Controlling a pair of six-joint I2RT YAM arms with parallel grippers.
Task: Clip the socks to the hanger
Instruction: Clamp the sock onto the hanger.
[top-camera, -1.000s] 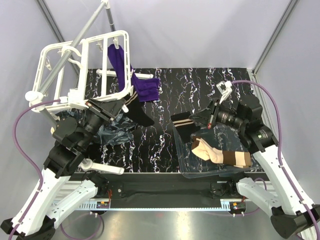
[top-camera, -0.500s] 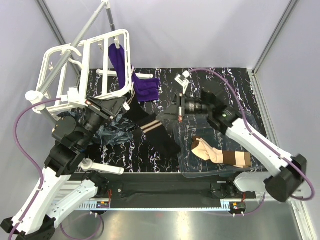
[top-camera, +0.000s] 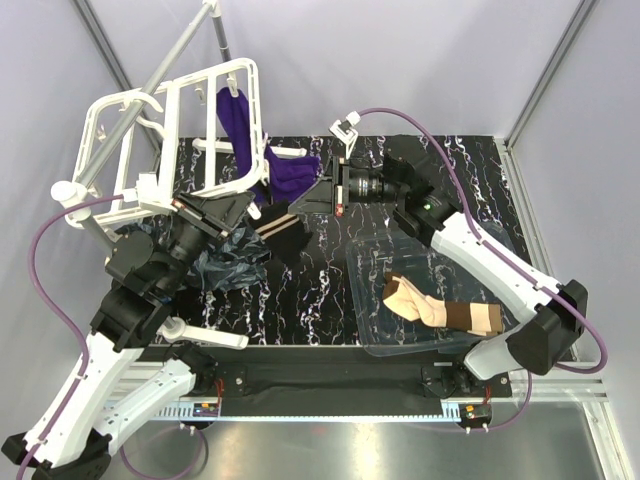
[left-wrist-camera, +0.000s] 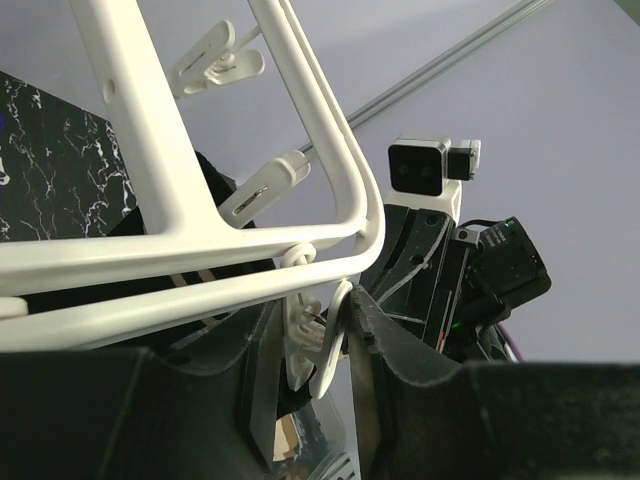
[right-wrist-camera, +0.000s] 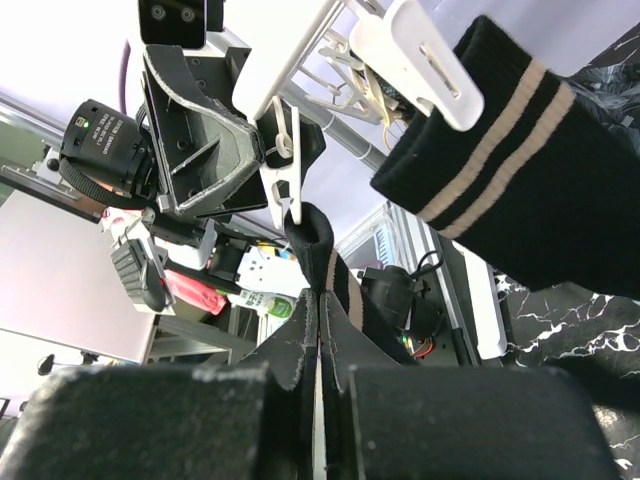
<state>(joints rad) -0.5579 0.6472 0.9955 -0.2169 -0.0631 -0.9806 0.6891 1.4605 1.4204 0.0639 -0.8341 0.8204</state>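
Two arms meet at the near corner of the hanger (left-wrist-camera: 160, 150), the big white frame tilted up over the back left of the table. The black sock (top-camera: 285, 230) with pale stripes hangs in the air just beside that corner, off the table, while a beige sock (top-camera: 440, 310) lies in the clear tray (top-camera: 370, 322) on the right. The right claw (right-wrist-camera: 318, 295) is pressed together on a fold of the black sock's cuff, and that fold sits just under one small white clip (right-wrist-camera: 285, 170) on the frame's edge. The left claw (left-wrist-camera: 318, 335) is clamped on this clip; whether its mouth gapes I cannot tell. Doing this well, I judge, means a firm squeeze from the left so the mouth opens wide, a short straight lift of the fold into it, and enough cloth past the teeth, then the left lets go first and the right last
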